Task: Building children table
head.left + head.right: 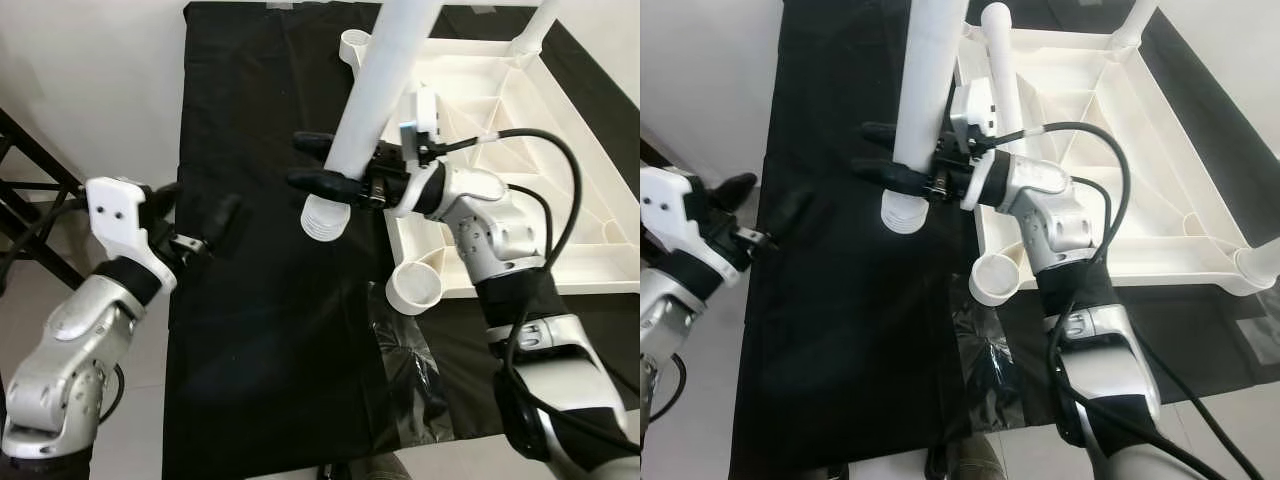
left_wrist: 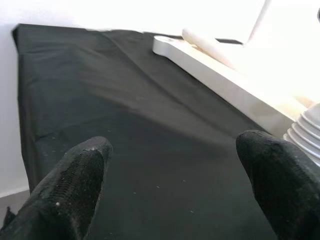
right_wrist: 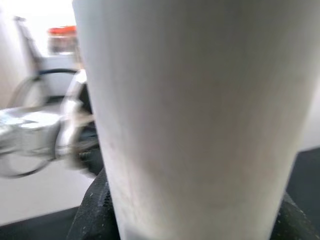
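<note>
A white table top (image 1: 520,130) lies upside down on the black cloth (image 1: 260,330), ribbed underside up, with an open round leg socket (image 1: 414,287) at its near left corner. My right gripper (image 1: 318,162) is shut on a long white table leg (image 1: 375,100) and holds it upright-tilted above the cloth, left of the table top; its threaded end (image 1: 324,218) points down. That leg (image 3: 195,115) sits close between the black fingers in the right wrist view. My left gripper (image 2: 175,185) is open over the cloth at the left, holding nothing.
Two more white legs (image 1: 1002,60) stand screwed into the table top's right corners. A crumpled clear plastic wrap (image 1: 400,370) lies on the cloth near the front. A black metal frame (image 1: 30,190) stands at the left on the light floor.
</note>
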Robot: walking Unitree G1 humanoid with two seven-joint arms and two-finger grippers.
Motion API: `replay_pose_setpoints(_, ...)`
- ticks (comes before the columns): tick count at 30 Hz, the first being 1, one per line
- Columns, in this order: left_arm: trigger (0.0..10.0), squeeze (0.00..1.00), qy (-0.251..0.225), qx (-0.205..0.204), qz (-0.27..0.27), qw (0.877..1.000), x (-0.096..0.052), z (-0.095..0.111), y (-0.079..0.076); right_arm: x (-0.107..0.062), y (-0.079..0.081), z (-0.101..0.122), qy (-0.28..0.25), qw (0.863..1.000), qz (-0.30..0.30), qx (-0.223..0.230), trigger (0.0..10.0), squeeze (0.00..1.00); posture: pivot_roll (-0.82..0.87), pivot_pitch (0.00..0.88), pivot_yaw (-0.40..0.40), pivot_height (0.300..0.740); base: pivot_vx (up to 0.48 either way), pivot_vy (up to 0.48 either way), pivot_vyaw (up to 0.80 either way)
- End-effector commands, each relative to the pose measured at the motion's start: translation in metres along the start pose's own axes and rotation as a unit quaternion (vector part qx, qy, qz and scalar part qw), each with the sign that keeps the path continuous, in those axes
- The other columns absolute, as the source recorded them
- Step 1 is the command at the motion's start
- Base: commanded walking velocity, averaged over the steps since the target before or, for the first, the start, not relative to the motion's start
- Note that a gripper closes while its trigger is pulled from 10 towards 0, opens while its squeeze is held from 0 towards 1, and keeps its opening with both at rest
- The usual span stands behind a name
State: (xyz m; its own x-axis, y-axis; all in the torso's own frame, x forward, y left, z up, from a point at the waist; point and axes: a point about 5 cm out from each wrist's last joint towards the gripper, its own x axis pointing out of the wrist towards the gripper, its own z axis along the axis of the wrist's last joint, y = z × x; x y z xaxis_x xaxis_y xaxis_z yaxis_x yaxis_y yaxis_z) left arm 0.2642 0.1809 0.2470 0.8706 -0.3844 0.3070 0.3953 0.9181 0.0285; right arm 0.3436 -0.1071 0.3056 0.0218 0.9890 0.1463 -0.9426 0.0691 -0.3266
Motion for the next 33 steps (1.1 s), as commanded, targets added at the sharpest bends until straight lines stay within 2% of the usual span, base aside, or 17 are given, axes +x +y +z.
replay_pose_setpoints(1,10.0,0.0,0.014,0.008,0.002,1.0,-0.004,-0.004,-0.002,-0.003,0.005,0.001,-0.002,0.999,0.04,0.006,10.0,0.0,0.02,0.399,-0.119,0.74,0.0,0.0,0.0)
replay_pose_setpoints(7,10.0,0.0,0.014,0.021,0.007,1.0,-0.006,-0.001,0.0,-0.007,0.009,-0.001,0.009,0.995,0.091,0.026,10.0,0.0,0.05,0.419,-0.095,0.74,0.0,0.0,0.0)
replay_pose_setpoints(14,10.0,0.0,0.017,0.027,-0.053,0.998,-0.009,0.008,-0.01,-0.012,0.005,0.006,0.028,0.99,0.129,0.043,10.0,0.0,0.07,0.456,-0.086,0.74,0.0,0.0,0.0)
replay_pose_setpoints(22,10.0,0.0,0.034,0.022,-0.103,0.994,-0.014,0.006,-0.022,-0.015,0.003,0.015,0.047,0.987,0.142,0.062,10.0,0.0,0.08,0.478,-0.083,0.74,0.0,0.0,0.0)
replay_pose_setpoints(24,10.0,0.0,0.037,0.021,-0.115,0.992,-0.015,0.005,-0.025,-0.016,0.003,0.022,0.05,0.985,0.15,0.064,10.0,0.0,0.07,0.486,-0.081,0.74,0.0,0.0,0.0)
replay_pose_setpoints(28,10.0,0.0,0.042,0.022,-0.138,0.989,-0.014,0.004,-0.03,-0.013,0.015,0.071,0.006,0.975,0.211,0.068,10.0,0.0,0.04,0.483,-0.093,0.74,0.0,0.0,0.0)
replay_pose_setpoints(31,10.0,0.0,0.039,0.021,-0.14,0.989,-0.012,0.004,-0.031,-0.014,0.023,0.078,0.016,0.97,0.233,0.069,10.0,0.0,0.03,0.478,-0.098,0.74,0.0,0.0,0.0)
replay_pose_setpoints(33,10.0,0.0,0.038,0.022,-0.14,0.989,-0.011,0.003,-0.032,-0.016,0.031,0.074,0.053,0.966,0.244,0.069,10.0,0.0,0.02,0.47,-0.105,0.74,0.0,0.0,0.0)
